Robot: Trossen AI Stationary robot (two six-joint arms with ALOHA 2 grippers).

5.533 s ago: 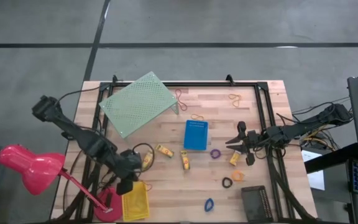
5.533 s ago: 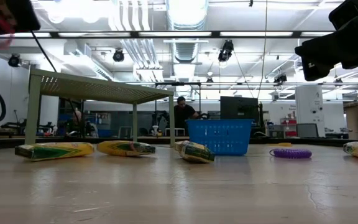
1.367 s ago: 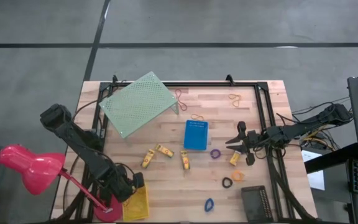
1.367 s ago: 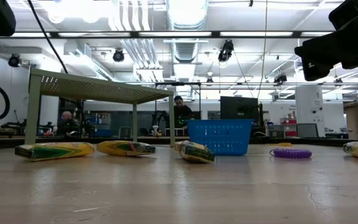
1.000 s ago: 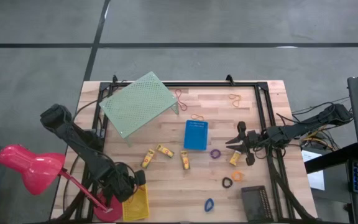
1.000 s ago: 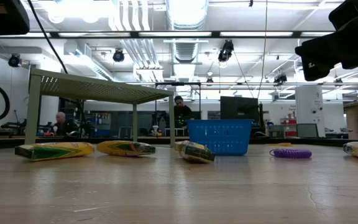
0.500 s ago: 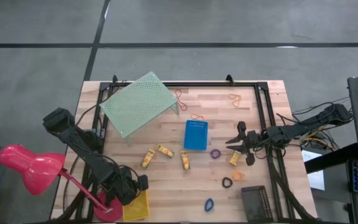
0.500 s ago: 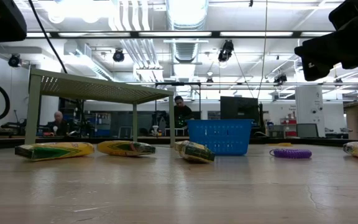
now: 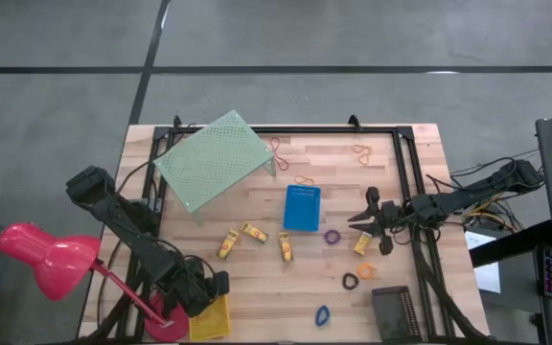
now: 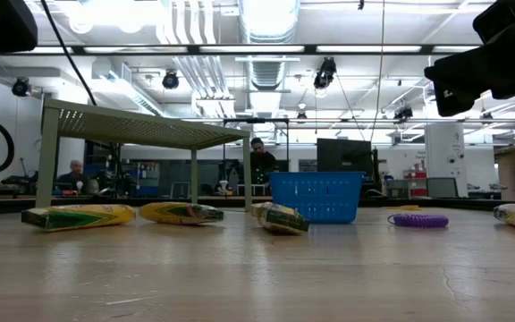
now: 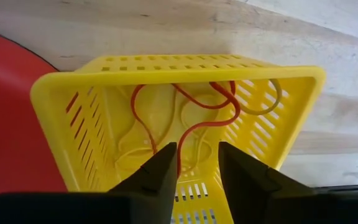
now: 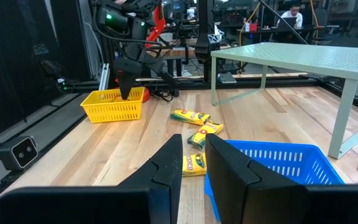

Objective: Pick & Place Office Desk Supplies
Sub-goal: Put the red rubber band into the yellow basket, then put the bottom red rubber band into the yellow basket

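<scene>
My left gripper [image 9: 204, 292] hangs open over the yellow bin [image 9: 215, 318] at the table's near left. In the bin lie tan and red-orange rubber bands [image 11: 194, 115]; one red-orange strand [image 11: 178, 158] runs up between my fingers [image 11: 194, 152]. My right gripper [image 9: 357, 219] hovers well above the table right of the blue bin [image 9: 302, 207], narrowly open and holding nothing [image 12: 193, 149]. Several yellow pieces [image 9: 252, 232] lie flat mid-table. Near them lie a purple ring [image 9: 332, 236], a black ring [image 9: 351, 282], an orange ring [image 9: 366, 271] and a blue ring [image 9: 322, 314]. My left gripper has the red-orange band's strand [image 11: 178, 163] running close by one finger [image 11: 160, 171], fingers pointing down into the bin. I cannot tell whether finger and band touch. The rest of the band lies slack on the bin's floor.
A pale green perforated riser [image 9: 214, 158] stands at the far left. A black bin [image 9: 394, 311] sits at the near right. Loose rubber bands [image 9: 362, 150] lie near the far edge. A red lamp [image 9: 46, 259] has its base [image 9: 166, 318] beside the yellow bin.
My left gripper has shifted a little toward the table's near edge, staying over the yellow bin. My right arm has kept still.
</scene>
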